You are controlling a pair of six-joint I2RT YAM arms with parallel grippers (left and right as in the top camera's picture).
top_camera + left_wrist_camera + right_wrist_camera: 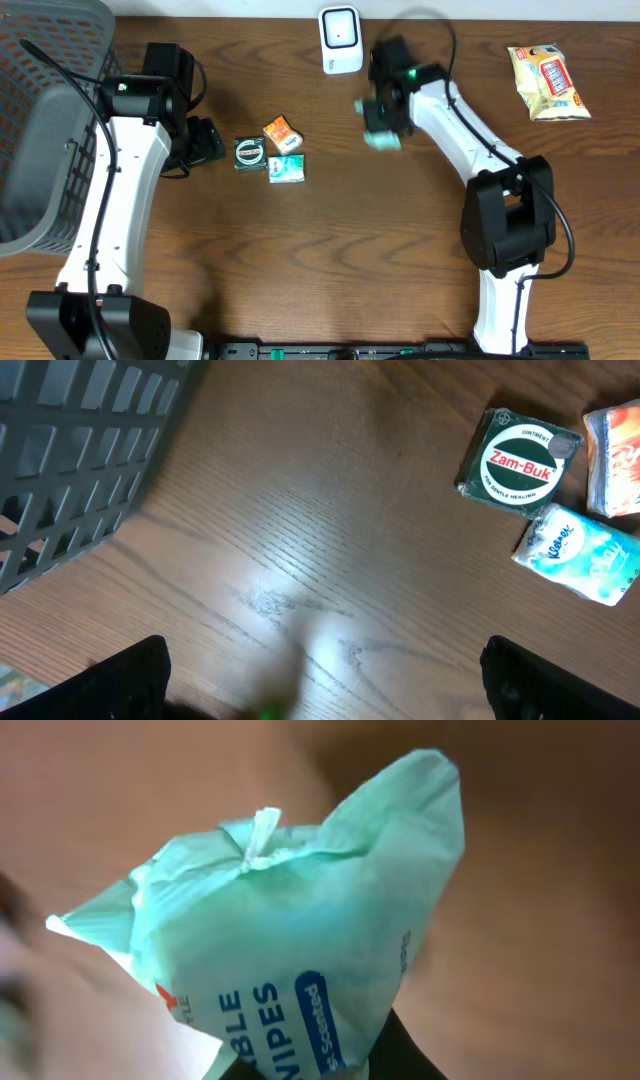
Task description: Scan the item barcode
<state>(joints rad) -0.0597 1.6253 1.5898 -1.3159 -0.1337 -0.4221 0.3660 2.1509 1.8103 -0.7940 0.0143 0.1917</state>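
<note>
Right wrist view: a soft, crinkled mint-green wipes pack, its top seal pinched into a tuft, is clamped in the right gripper near the white, boxy scanner. The left gripper gapes wide over the grained wooden table, near a dark green Zam-Buk tin.
</note>
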